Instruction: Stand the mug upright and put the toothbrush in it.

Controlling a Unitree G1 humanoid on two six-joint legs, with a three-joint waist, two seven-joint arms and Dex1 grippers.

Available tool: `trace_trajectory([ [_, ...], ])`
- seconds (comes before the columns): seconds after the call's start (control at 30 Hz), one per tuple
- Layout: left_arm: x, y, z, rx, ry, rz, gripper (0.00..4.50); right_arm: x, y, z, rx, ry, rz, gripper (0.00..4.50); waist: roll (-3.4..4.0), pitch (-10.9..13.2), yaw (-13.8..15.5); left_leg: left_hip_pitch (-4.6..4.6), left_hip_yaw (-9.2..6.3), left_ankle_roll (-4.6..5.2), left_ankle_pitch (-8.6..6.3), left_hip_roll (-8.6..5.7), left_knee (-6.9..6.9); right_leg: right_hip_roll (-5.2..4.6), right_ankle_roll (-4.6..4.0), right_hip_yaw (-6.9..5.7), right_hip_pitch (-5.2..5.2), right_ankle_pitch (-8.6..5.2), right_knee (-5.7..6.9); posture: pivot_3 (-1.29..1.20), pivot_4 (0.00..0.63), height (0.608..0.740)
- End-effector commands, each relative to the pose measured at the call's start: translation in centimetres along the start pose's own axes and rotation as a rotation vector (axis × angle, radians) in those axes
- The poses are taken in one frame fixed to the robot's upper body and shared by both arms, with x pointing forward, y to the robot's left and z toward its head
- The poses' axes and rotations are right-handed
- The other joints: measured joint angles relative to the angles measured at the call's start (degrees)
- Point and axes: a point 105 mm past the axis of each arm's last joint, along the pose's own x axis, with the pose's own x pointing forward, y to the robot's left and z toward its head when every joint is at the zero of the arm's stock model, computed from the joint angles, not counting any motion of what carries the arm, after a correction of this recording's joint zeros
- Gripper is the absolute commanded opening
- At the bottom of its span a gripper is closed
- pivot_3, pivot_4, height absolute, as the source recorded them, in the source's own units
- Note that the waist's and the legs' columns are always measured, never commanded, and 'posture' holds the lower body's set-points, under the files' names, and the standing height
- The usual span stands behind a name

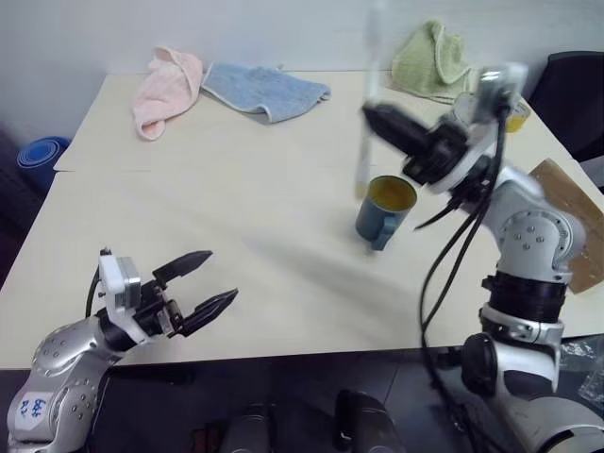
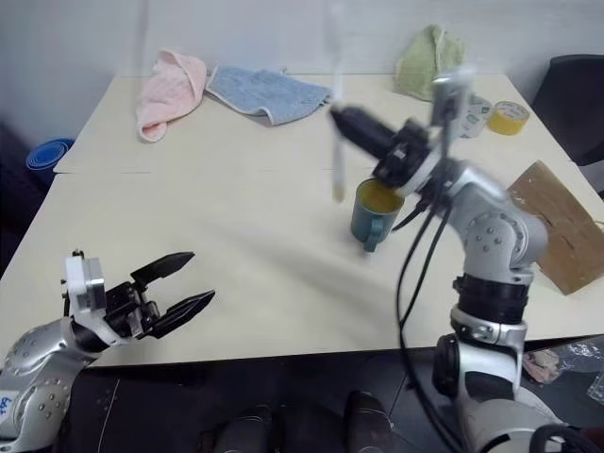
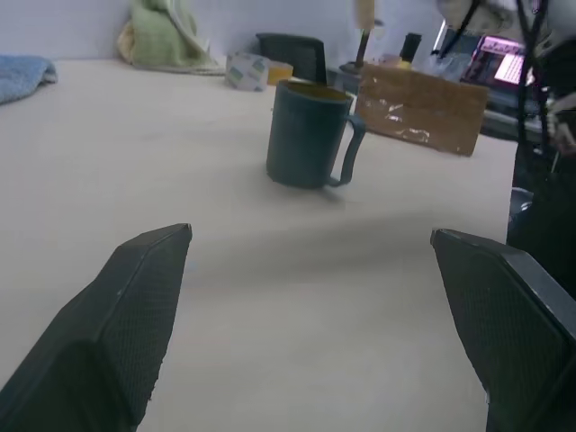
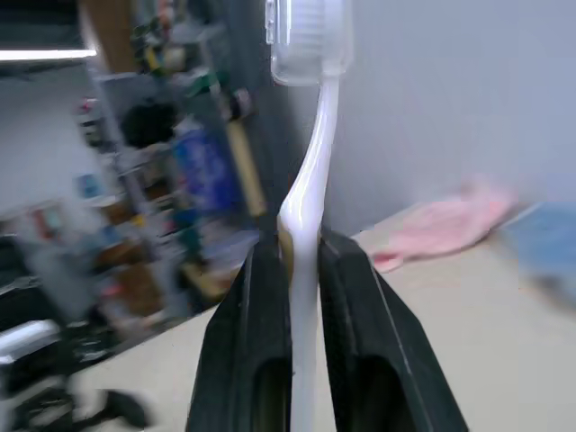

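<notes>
Toothbrush (image 1: 365, 142), slim and white, hangs upright and blurred in the right gripper (image 1: 373, 115) just above the standing teal mug (image 1: 383, 209) in the head view, left gripper (image 1: 212, 278) gaping apart; the right wrist view shows fingers (image 4: 247, 333) clamping its stem, bristled head topmost.

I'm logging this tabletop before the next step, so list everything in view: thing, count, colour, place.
mug: one, teal, yellow inside, upright, table right of centre
toothbrush: one, white, upright in right gripper, beside and above mug
towels: pink, blue, green, far edge
tape rolls: white, yellow, far right corner
board: one, brown, right edge
left gripper: jaws open, near left edge
right gripper: jaws shut on toothbrush
</notes>
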Motion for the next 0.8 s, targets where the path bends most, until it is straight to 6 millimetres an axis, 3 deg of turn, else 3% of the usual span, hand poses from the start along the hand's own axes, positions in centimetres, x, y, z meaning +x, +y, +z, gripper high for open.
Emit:
trace_trajectory([
  [0.03, 1.3, -0.6, 0.8, 0.011, -0.039, -0.053, 4.50, -0.7, -2.5, 0.4, -0.201, -0.034, -0.100, 0.15, 0.02, 0.01, -0.16, 0.00, 0.01, 0.00, 0.00, 0.01, 0.00, 0.00, 0.00, 0.00, 0.00, 0.00, 0.00, 0.00, 0.150, 0.740],
  [0.17, 2.1, -0.1, 0.7, 0.020, -0.041, -0.066, 4.50, -1.5, -4.4, -2.7, -0.248, -0.004, -0.170, 0.15, 0.04, 0.02, -0.57, 0.07, 0.13, -0.02, 0.02, 0.03, -0.05, 0.02, 0.00, 0.02, -0.01, 0.00, 0.01, 0.00, 0.150, 0.740],
  [0.4, 2.0, 0.5, 0.7, 0.035, -0.032, -0.055, 4.50, -0.8, -2.9, -5.3, -0.157, -0.044, -0.097, 0.15, 0.24, 0.15, -0.94, 0.07, 0.11, -0.05, 0.04, 0.09, -0.05, 0.06, 0.00, 0.01, -0.01, 0.00, 0.01, 0.00, 0.150, 0.740],
  [0.5, 1.7, 0.7, 0.7, 0.045, -0.023, -0.038, 4.50, -1.9, -2.9, -6.0, -0.145, -0.023, -0.105, 1.08, 0.29, 0.17, -0.57, 0.04, 0.06, -0.05, 0.04, 0.08, -0.03, 0.06, 0.00, 0.01, -0.01, 0.00, 0.01, 0.00, 0.150, 0.740],
  [0.67, -0.1, 1.3, 0.1, 0.127, 0.051, 0.028, 4.50, -4.8, -2.8, -4.8, -0.288, 0.049, -0.078, 2.58, 0.48, 0.28, 0.09, 0.00, -0.06, -0.05, 0.04, 0.05, 0.03, 0.03, 0.01, -0.03, 0.06, 0.00, -0.06, 0.00, 0.150, 0.740],
  [0.8, -3.1, 2.0, -1.4, 0.205, 0.180, 0.110, 4.50, -10.1, -1.9, -6.1, -0.504, 0.332, 0.087, 3.94, 0.55, 0.33, 0.12, 0.02, -0.03, -0.05, 0.04, 0.07, -0.02, 0.05, 0.01, -0.07, 0.07, 0.00, -0.16, 0.00, 0.150, 0.740],
])
